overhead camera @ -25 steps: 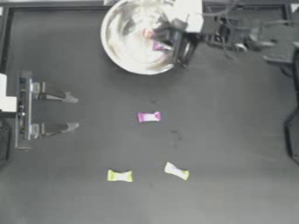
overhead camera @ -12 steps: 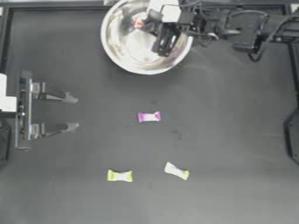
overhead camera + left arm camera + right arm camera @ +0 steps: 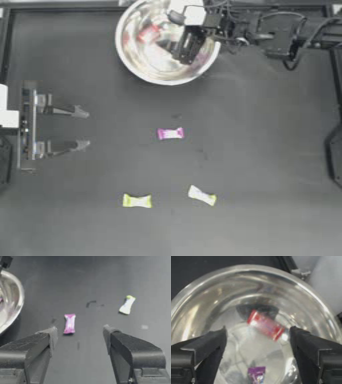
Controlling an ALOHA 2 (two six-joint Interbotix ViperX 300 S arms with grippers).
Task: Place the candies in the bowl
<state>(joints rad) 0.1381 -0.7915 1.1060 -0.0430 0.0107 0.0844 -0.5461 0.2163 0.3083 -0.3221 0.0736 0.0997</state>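
Two candies in bowl | right gripper spread above | left gripper spread, parked

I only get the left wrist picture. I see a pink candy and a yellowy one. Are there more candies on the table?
Observer: Yes, a second yellow-green candy lies on the table too.
Operator: Any candies in the bowl yet?
Observer: Two: a red-orange candy and a purple candy in the bowl.
Operator: Where's the other arm?
Observer: The right gripper hangs over the bowl, jaws open and empty.
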